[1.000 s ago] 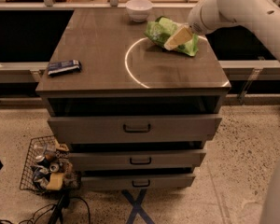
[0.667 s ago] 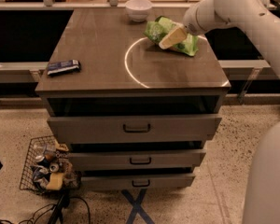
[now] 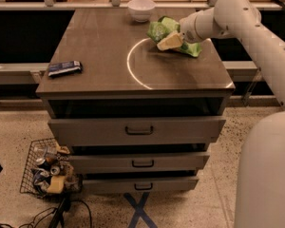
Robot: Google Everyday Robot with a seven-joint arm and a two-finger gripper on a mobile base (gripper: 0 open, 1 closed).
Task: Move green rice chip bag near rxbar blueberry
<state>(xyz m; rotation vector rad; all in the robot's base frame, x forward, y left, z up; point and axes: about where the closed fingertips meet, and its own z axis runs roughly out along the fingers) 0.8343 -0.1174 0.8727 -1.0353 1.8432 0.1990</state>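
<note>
Resting on the chip bag (image 3: 157,30), just right of the bowl (image 3: 141,9) and slightly nearer the front, the hand (image 3: 170,41) is seen pressed into the crinkled foil. Whether it is clamped on the bag or only laid against it cannot be told. The blue bar (image 3: 64,68) is found well apart from the bowl, far to its left and forward, close to the front-left edge of the worktop (image 3: 109,56).

Several failures are judged possible from here. If only a loose fold of foil is caught, the bag could be pulled out of the hold once it is lifted, because the material looks slick and springy. It could then be dropped well short of the bar, somewhere forward of the bowl. Since the bowl is so near the bag, it could be clipped and shoved if the arm is swung wide at the start.

The greater risk is judged to lie at the far end. The bar is placed so near the edge that it could be swept off the worktop by a bag dragged rather than carried, or covered if the bag is released on top of it.
</note>
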